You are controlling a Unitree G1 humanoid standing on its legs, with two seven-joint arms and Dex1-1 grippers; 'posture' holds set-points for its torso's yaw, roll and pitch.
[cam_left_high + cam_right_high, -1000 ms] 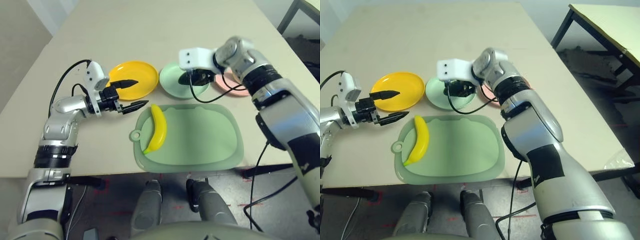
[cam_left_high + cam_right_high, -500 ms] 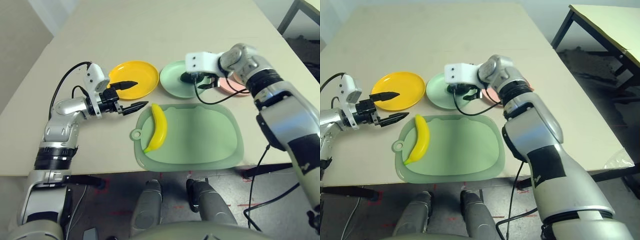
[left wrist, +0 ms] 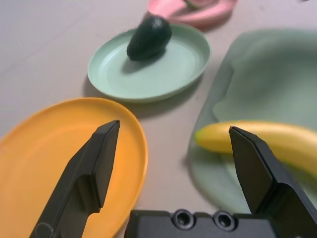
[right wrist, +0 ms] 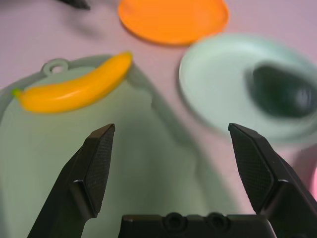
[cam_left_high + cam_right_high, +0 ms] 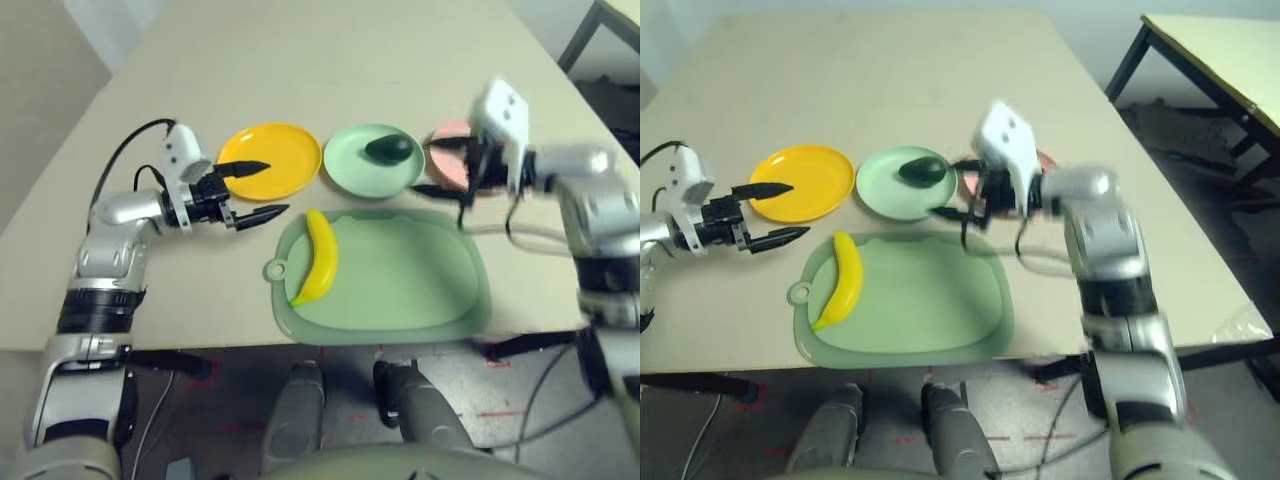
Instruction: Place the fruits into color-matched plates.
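- The right claw (image 5: 958,190) has pulled back from over the mint green plate (image 5: 345,170) toward the near right; it now hangs above the far right corner of the cutting mat (image 5: 400,285), blurred with motion, its two black fingers spread wide and empty.
- With that arm gone, the dark green avocado (image 5: 389,148) is left uncovered, lying on the far right part of the mint green plate, so I judge that fruit matched to its colour.
- The pink plate (image 3: 208,15) sits just right of the green one. The left wrist view catches a bit of red and green on it, probably the watermelon wedge, though too little shows to be sure.
- The left claw (image 5: 252,189) has stayed almost where it was, level above the table between the near edge of the yellow-orange plate (image 5: 285,160) and the left end of the mat. It stands wide apart and holds nothing.
- The yellow banana (image 5: 318,256) has not moved: it lies along the left side of the mat, just right of the left claw, and touches no plate.
- The yellow-orange plate, far left in the row, is bare, so the banana is the fruit left to do, and the left claw looks the better placed for it.
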